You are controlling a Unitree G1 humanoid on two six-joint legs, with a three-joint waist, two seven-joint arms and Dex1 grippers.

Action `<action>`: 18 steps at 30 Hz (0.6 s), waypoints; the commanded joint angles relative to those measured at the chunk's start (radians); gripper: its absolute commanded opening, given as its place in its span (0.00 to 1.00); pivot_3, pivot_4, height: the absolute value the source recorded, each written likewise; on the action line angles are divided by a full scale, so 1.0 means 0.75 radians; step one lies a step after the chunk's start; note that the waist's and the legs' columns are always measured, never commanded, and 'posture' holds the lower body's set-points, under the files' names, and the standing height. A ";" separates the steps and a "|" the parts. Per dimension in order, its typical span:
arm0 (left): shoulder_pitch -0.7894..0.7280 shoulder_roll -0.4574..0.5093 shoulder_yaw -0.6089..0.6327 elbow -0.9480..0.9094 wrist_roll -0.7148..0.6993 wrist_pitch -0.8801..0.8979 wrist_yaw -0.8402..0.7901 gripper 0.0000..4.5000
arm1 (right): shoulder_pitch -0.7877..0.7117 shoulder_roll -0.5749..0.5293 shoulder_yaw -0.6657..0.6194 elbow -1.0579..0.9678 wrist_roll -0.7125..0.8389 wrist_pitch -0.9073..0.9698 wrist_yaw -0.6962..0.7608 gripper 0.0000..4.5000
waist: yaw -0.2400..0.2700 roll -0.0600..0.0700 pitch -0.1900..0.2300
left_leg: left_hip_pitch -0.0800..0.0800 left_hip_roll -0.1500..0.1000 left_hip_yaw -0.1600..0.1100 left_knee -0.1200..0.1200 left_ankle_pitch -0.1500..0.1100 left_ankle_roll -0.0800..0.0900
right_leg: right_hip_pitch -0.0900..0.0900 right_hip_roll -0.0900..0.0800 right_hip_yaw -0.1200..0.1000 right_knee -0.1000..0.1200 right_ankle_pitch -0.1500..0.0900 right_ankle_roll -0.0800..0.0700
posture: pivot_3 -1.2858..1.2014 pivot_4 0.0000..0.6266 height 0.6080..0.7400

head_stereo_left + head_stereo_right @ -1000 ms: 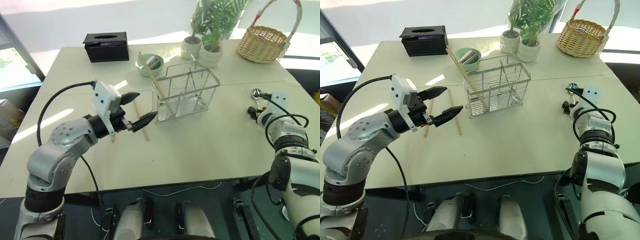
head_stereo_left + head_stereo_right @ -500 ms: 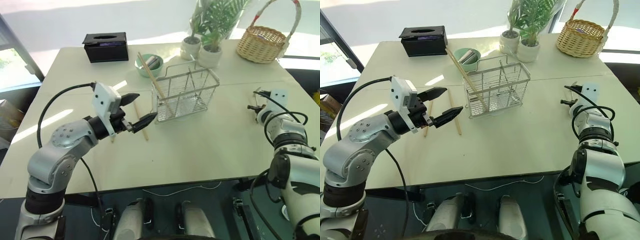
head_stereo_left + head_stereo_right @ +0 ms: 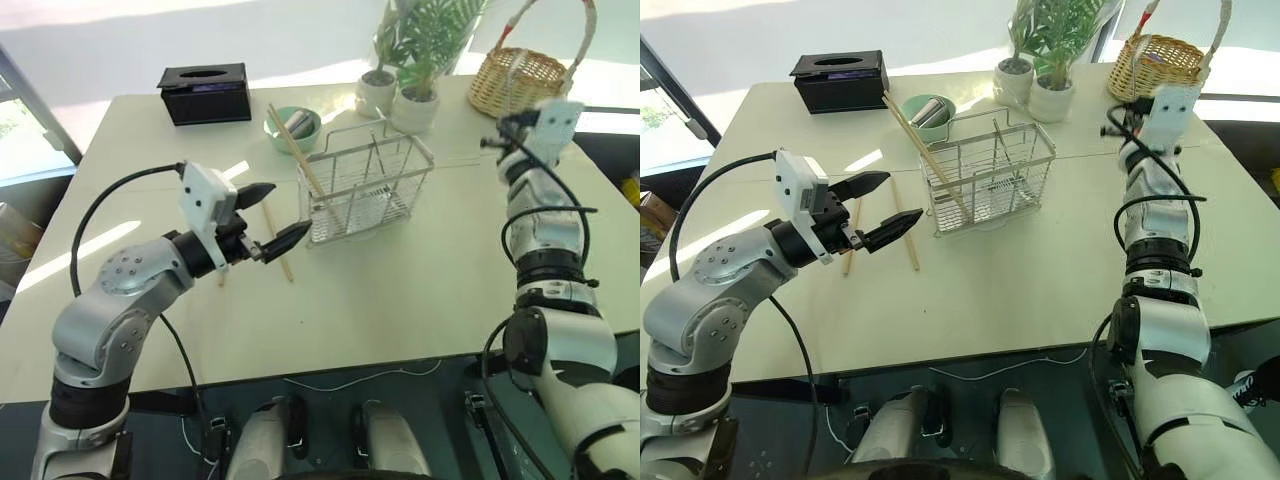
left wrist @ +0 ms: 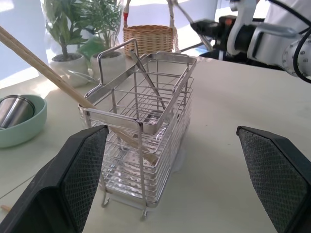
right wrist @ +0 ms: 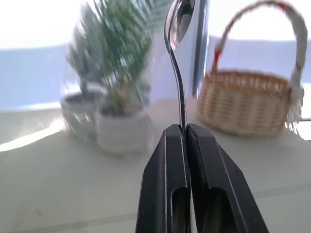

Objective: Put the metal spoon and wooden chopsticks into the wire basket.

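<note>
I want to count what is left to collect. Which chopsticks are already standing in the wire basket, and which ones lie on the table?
The two long chopsticks leaning in the wire basket are in. Two others lie flat on the table, beside the left gripper.

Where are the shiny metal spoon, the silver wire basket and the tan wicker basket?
shiny metal spoon [image 5: 179, 19], right wrist view, on its bowl.
silver wire basket [image 3: 366, 186], left eye view, on its front wall.
tan wicker basket [image 5: 243, 99], right wrist view, on its woven side.

I count one wire basket [image 3: 367, 187], four wooden chopsticks [image 3: 296, 157], one metal spoon [image 5: 177, 53], two potted plants [image 3: 418, 62], one wicker basket [image 3: 517, 82], one green bowl [image 3: 292, 127] and one black box [image 3: 205, 92].
</note>
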 commanded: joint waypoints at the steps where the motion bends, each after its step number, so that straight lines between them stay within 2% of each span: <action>1: 0.006 0.011 0.044 -0.043 -0.026 -0.018 -0.009 1.00 | 0.004 0.067 0.001 -0.284 0.062 -0.032 -0.001 0.02 | -0.004 0.000 0.000 | 0.000 0.000 0.000 0.000 0.000 0.000 | 0.000 0.000 0.000 0.000 0.000 0.000 | 0.52 0.24 1.00; 5: 0.021 0.046 0.074 -0.073 -0.070 0.009 -0.028 1.00 | 0.089 0.203 0.019 -0.576 0.150 0.037 -0.009 0.02 | -0.003 0.000 0.000 | 0.000 0.000 0.000 -0.001 0.000 0.000 | -0.001 0.000 0.000 0.001 0.000 0.000 | 0.52 0.24 1.00; 9: 0.033 0.074 0.108 -0.095 -0.147 0.037 -0.049 1.00 | 0.152 0.321 0.048 -0.737 0.235 0.096 0.012 0.02 | -0.004 0.000 0.000 | 0.000 0.000 0.000 -0.002 0.000 0.000 | -0.003 0.000 0.000 0.001 0.000 0.000 | 0.52 0.24 1.00; 13: 0.026 0.093 0.129 -0.104 -0.236 0.072 -0.060 1.00 | 0.171 0.394 0.058 -0.701 0.271 0.089 0.045 0.02 | -0.004 0.000 0.000 | 0.000 0.000 0.001 -0.003 0.000 -0.001 | -0.003 0.000 0.000 0.002 0.000 0.000 | 0.52 0.24 1.00; 18: 0.027 0.106 0.128 -0.115 -0.251 0.072 -0.042 1.00 | 0.137 0.431 0.047 -0.580 0.292 0.049 0.089 0.02 | -0.004 0.000 0.000 | 0.000 0.000 0.002 -0.004 0.000 -0.001 | -0.004 0.000 0.001 0.002 0.000 -0.001 | 0.52 0.24 1.00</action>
